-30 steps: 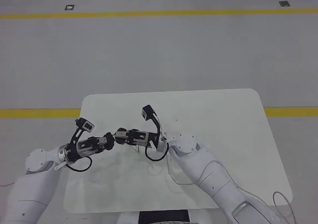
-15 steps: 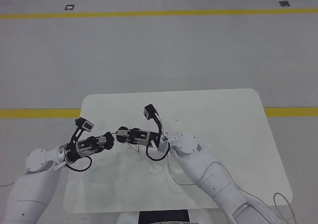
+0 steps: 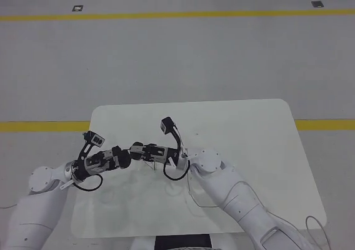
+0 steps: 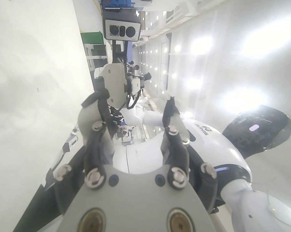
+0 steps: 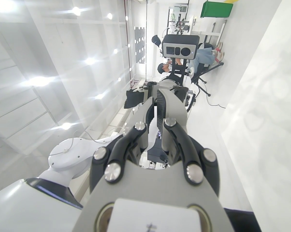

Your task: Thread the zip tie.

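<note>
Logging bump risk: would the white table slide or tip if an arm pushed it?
The table probably won't tip: its top is broad and flat. Its legs and weight are hidden, so sliding is unclear. The smooth top may let small parts skid.

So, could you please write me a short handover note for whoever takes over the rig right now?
Left gripper: open, above the table, tip to tip with the right one.
Right gripper: shut, facing it.
The zip tie is too thin to make out; whether the right one pinches it is unclear.
Done: grippers lined up close. Left: the threading, not visibly done.
</note>
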Action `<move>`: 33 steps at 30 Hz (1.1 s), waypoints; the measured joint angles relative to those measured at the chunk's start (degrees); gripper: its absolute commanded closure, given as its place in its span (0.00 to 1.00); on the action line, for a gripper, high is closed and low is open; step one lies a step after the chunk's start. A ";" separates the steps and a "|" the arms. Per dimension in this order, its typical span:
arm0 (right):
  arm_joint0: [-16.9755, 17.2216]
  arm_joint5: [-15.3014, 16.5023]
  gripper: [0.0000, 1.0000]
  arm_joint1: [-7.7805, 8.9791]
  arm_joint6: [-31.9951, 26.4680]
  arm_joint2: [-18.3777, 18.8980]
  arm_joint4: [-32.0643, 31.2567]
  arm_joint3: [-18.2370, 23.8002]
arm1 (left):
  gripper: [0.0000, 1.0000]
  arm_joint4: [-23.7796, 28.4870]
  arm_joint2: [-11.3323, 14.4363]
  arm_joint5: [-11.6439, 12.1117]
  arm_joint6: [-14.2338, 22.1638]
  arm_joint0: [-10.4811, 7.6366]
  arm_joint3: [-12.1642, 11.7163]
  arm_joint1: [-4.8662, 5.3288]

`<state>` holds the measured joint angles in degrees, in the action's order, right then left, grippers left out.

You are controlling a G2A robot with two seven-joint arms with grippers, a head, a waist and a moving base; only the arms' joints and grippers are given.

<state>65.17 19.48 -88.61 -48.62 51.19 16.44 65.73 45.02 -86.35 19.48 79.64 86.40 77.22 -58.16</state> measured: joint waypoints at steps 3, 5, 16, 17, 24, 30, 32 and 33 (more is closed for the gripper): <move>0.03 0.00 1.00 0.02 -0.18 -0.06 -0.12 0.11 | 0.53 0.01 -0.09 0.00 0.00 -0.17 -0.31 -0.09; 0.06 0.00 1.00 0.04 -0.28 -0.09 -0.14 0.08 | 0.59 0.02 -0.16 0.00 0.00 -0.20 -0.35 -0.16; 0.04 0.00 1.00 0.08 -0.74 -0.18 0.21 0.12 | 0.92 -0.11 -0.74 0.00 0.00 -0.22 -0.60 -0.45; 0.08 0.00 1.00 0.10 -0.84 -0.16 0.18 0.18 | 0.93 -0.08 -0.81 0.00 0.00 -0.26 -0.69 -0.50; 0.16 0.00 1.00 0.17 -1.44 -0.16 0.16 0.36 | 0.97 -0.18 -0.93 0.00 0.00 -0.33 -0.83 -0.72; 0.04 0.00 1.00 0.14 -1.31 -0.34 0.20 0.24 | 0.96 -0.44 -0.88 0.00 0.00 -0.33 -0.82 -0.77; 0.03 0.00 1.00 0.14 -1.27 -0.36 0.20 0.27 | 0.87 -0.51 -0.86 0.00 0.00 -0.34 -0.79 -0.78; 0.03 0.00 1.00 0.14 -1.25 -0.36 0.19 0.28 | 0.84 -0.53 -0.84 0.00 0.00 -0.33 -0.77 -0.78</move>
<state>65.20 19.48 -88.47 -49.87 50.83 16.63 66.02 44.49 -87.19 19.48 79.64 86.07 76.44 -58.94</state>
